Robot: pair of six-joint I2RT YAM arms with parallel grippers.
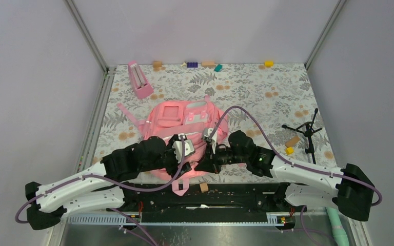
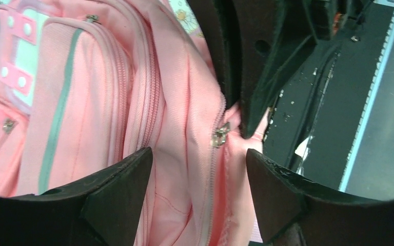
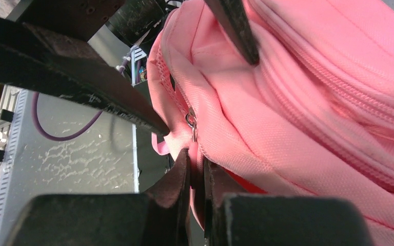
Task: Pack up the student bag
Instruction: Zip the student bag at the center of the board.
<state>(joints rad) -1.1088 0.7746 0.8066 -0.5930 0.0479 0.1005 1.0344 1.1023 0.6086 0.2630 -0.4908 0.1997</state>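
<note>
Though soft and creased, woven pink student bag (image 1: 184, 119); metal zipper pull (image 2: 219, 136)

Robot test cell in a lab.
Plain grey panels (image 1: 31, 77) in aluminium posts (image 1: 88, 38) box in a floral-covered worktop (image 1: 267, 97); small coloured blocks (image 1: 192, 64) line its edge far beyond the right tool (image 1: 204, 166), and a black mini tripod (image 1: 308, 130) stands to that tool's right.

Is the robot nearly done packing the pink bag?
Not nearly. Done: the student bag lies on the table. In hand: the right gripper pinches the tab of the zipper pull, and the left gripper hovers open above it. Left: nothing shows packed; the blocks sit at the table's far edge.
</note>
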